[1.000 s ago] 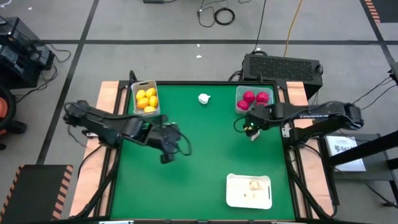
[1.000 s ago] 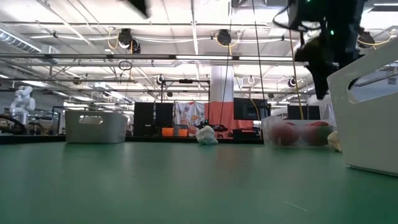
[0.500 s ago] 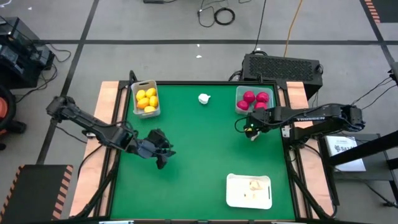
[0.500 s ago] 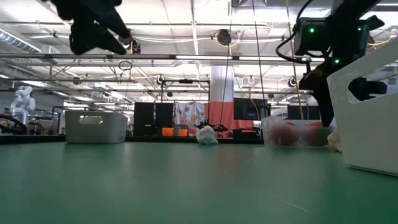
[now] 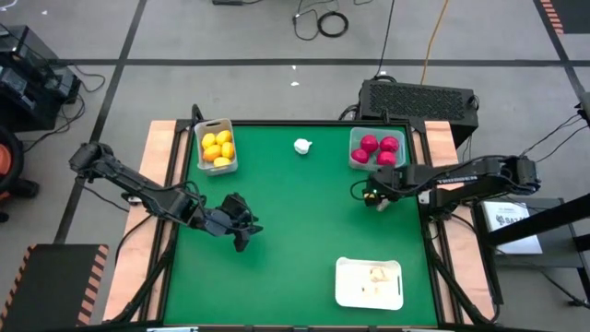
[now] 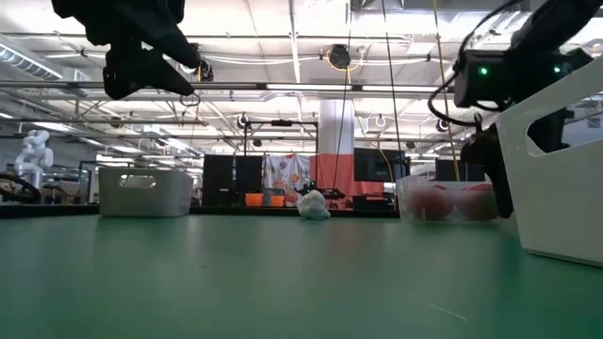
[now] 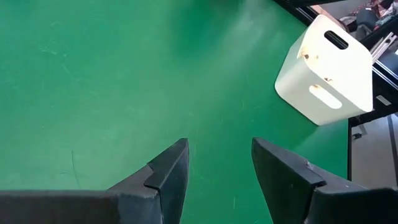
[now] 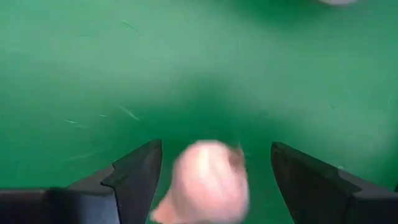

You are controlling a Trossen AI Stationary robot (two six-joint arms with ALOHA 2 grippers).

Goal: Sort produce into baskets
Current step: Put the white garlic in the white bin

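Observation:
A pale garlic bulb (image 8: 208,186) lies on the green table between the two fingers of my right gripper (image 5: 373,196), which is open and low over it, just in front of the clear bin of red fruits (image 5: 376,149). Whether a finger touches the bulb I cannot tell. Another garlic bulb (image 5: 302,146) rests on the table at the far middle. Yellow lemons fill the whitish bin (image 5: 217,148) at the far left. The white tray (image 5: 369,282) at the near right holds garlic pieces. My left gripper (image 5: 241,227) hangs open and empty above the table's left half.
The white tray stands close to the low camera (image 6: 556,160) and also shows in the left wrist view (image 7: 323,74). Bare green mat (image 5: 295,231) lies between the two arms and across the table's middle.
My right gripper has come down toward the table over the garlic bulb, shifting slightly toward the near edge. My left gripper has come down somewhat and turned, still well above the table.

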